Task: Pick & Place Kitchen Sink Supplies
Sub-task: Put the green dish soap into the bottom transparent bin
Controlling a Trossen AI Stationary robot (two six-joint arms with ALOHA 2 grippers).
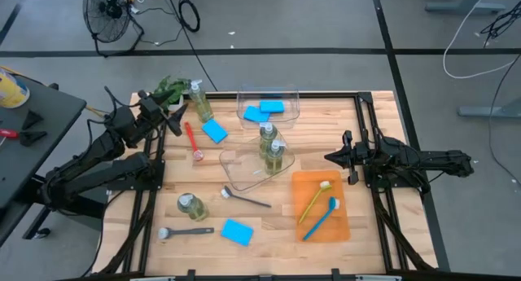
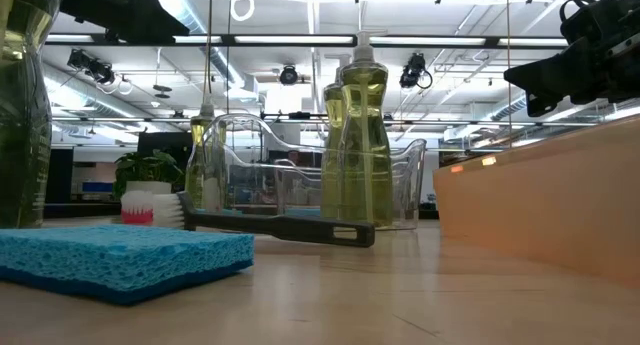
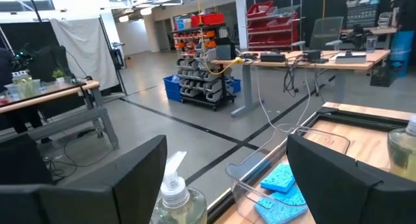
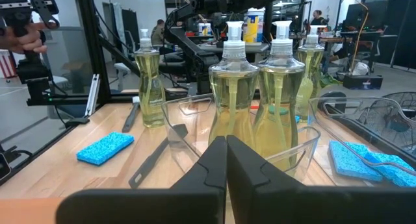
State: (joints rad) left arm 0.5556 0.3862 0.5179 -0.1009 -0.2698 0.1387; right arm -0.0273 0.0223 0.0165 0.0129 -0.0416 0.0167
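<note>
Two soap bottles (image 1: 271, 147) sit in the centre bin (image 1: 236, 169), two sponges (image 1: 264, 111) in the 12 o'clock bin (image 1: 289, 98), two brushes (image 1: 319, 208) on the orange tray (image 1: 346, 220). My left claw (image 1: 169, 118), fingers apart, nears the bottle (image 1: 199, 101) at 11 o'clock; my right claw (image 1: 332, 158) waits pressed together. Much remains loose.

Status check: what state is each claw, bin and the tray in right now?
Left claw: open, near a pump bottle top.
Right claw: shut, empty.
Rear clear plastic bin: holds two blue sponges.
Centre clear bin: holds two bottles.
Flat orange tray: holds two brushes.
</note>
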